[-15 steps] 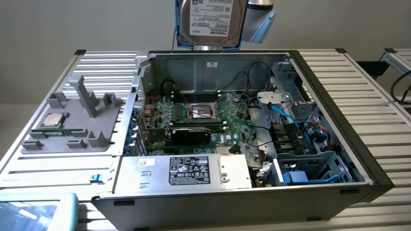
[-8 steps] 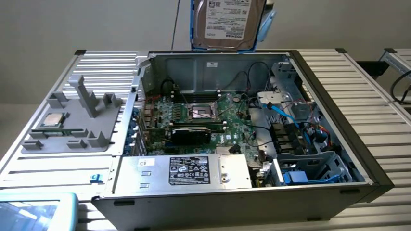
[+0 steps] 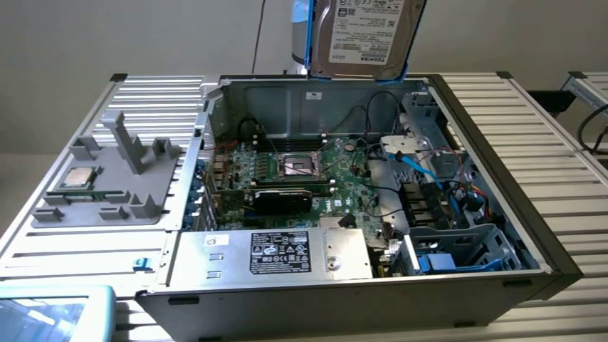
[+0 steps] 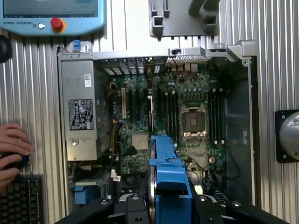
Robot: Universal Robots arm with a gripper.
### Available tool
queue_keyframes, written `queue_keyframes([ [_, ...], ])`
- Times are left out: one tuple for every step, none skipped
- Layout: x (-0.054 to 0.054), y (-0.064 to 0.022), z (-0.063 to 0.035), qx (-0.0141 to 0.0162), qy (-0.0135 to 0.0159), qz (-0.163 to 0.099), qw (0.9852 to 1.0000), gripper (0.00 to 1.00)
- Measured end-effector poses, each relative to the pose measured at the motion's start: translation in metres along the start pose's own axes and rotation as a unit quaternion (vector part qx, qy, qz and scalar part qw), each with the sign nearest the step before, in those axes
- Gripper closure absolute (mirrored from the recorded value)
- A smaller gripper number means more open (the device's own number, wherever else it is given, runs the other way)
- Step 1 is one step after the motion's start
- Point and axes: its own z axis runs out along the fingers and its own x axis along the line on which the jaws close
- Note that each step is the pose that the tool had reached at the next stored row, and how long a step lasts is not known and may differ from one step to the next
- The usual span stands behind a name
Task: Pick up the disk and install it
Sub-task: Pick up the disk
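Items counted on inspection: one disk (image 3: 366,35); one open case (image 3: 285,107); one power supply (image 3: 285,253); one processor socket (image 3: 297,167); one processor chip (image 3: 78,178); one grey fixture (image 3: 95,214); one pendant (image 4: 79,25); one keyboard (image 4: 21,200); one hand (image 4: 11,154); one slatted desk (image 3: 542,142).

Black angular claw (image 4: 170,205), matte finish, round silver screw heads (image 4: 135,198) on both sides

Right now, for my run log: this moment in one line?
gripper: shut on the disk | the disk: held above the open computer case | install: not yet
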Motion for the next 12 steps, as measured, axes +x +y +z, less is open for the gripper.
queue_keyframes([
  [0.001,-0.0028,0.0000,0.0012,-0.0001,0.000,1.0000,0.63],
  [0.002,-0.0057,0.0000,0.0022,-0.0001,0.000,1.0000,0.63],
  [0.003,-0.0089,0.0000,0.0030,-0.0002,0.000,1.0000,0.63],
  [0.004,-0.0121,0.0001,0.0037,-0.0003,0.000,1.0000,0.63],
  [0.004,-0.0153,0.0001,0.0043,-0.0003,0.000,1.0000,0.63],
  [0.006,-0.0183,0.0001,0.0048,-0.0003,0.000,1.0000,0.63],
  [0.007,-0.0210,0.0000,0.0050,-0.0003,0.000,1.0000,0.63],
  [0.010,-0.0231,0.0001,0.0051,-0.0003,0.000,1.0000,0.63],
  [0.013,-0.0249,0.0000,0.0051,-0.0004,0.000,1.0000,0.63],
  [0.016,-0.0266,0.0000,0.0052,-0.0004,0.000,1.0000,0.63],
  [0.019,-0.0287,-0.0001,0.0052,-0.0004,0.000,1.0000,0.63],
  [0.022,-0.0308,-0.0002,0.0052,-0.0004,0.000,1.0000,0.63],
])
